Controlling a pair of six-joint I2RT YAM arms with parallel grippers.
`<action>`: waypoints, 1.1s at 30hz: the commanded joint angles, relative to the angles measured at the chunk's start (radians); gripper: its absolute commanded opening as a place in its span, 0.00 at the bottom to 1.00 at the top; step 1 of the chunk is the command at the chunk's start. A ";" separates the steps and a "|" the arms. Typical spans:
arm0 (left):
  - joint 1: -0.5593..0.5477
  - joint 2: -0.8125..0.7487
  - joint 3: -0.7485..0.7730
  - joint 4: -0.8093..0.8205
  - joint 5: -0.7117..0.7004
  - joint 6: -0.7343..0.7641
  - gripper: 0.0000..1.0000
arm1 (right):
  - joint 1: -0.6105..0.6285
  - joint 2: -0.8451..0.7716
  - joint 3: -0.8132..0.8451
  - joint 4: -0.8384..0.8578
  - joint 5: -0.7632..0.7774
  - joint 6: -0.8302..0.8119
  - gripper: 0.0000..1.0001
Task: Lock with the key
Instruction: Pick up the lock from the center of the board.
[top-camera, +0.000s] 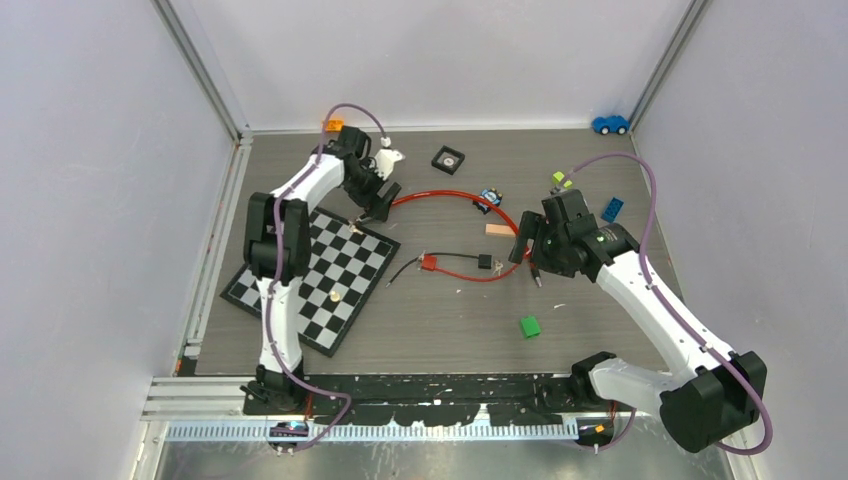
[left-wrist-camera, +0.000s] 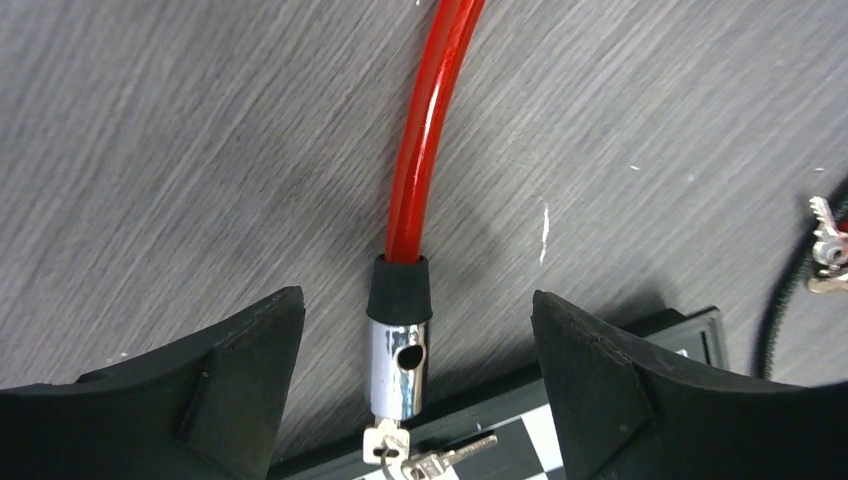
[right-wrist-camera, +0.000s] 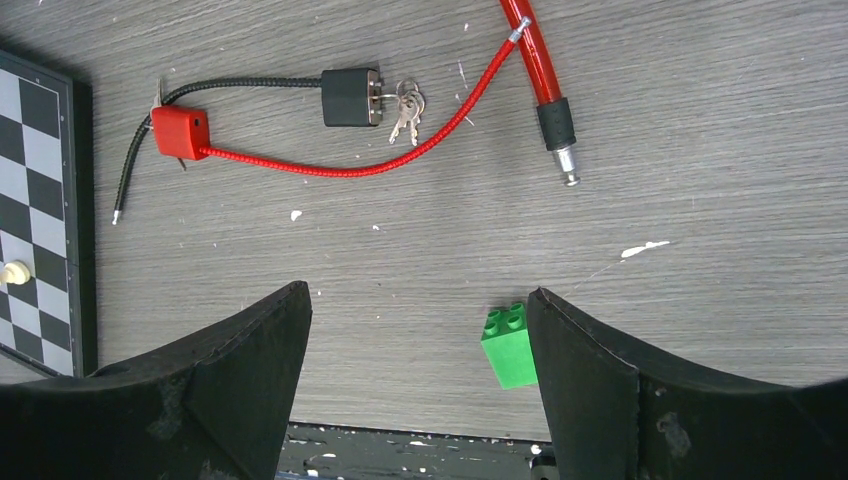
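A thick red cable arcs across the table. Its chrome lock cylinder lies at the chessboard's edge. A key sticks in the cylinder's end, with a spare key on its ring. My left gripper is open and low over the cylinder, one finger on each side, a gap to both. The cable's other end, a black collar with a metal pin, lies free ahead of my right gripper. That gripper is open and holds nothing.
A chessboard lies at the left with a pawn on it. A thin red and a thin black cable lock with keys lie mid-table. A green brick sits by my right finger. Small bricks, a wooden block and a blue toy car lie farther back.
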 joint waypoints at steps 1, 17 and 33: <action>-0.021 0.050 0.070 -0.033 -0.067 0.027 0.85 | 0.000 0.001 0.016 0.001 0.004 -0.009 0.84; -0.094 0.178 0.142 -0.067 -0.228 0.044 0.50 | 0.000 -0.013 -0.004 -0.006 0.016 0.009 0.84; -0.142 0.061 0.274 -0.111 -0.243 -0.149 0.21 | 0.000 -0.055 0.008 -0.042 0.081 0.006 0.84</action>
